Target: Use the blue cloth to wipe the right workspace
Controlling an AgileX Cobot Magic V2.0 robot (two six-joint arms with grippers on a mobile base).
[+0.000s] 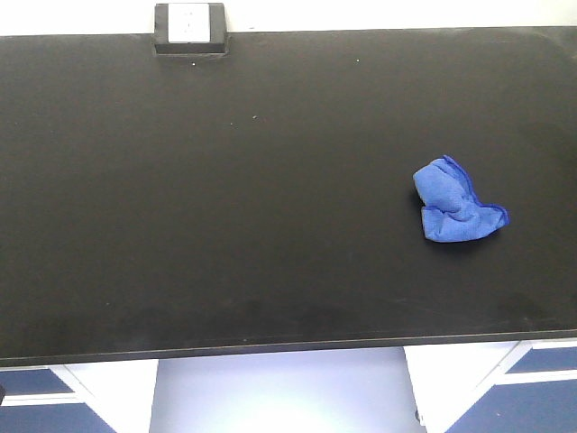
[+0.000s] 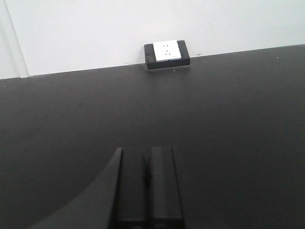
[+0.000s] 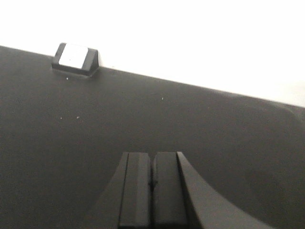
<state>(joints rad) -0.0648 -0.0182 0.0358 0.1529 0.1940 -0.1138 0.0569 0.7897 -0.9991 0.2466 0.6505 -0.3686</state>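
My left gripper (image 2: 147,191) hangs over the black benchtop (image 1: 225,225) with its fingers pressed together, gripping nothing. The socket box (image 1: 189,27) sits at the back edge, left of center. My right gripper (image 3: 152,191) is pinched closed too – empty. The blue cloth (image 1: 455,203) lies bunched up on the right side, well away from the box.

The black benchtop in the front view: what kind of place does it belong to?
Probably a laboratory. The wide matte black benchtop carries a socket box at its back edge and stands on white and blue cabinets. A blue cloth lies on it.
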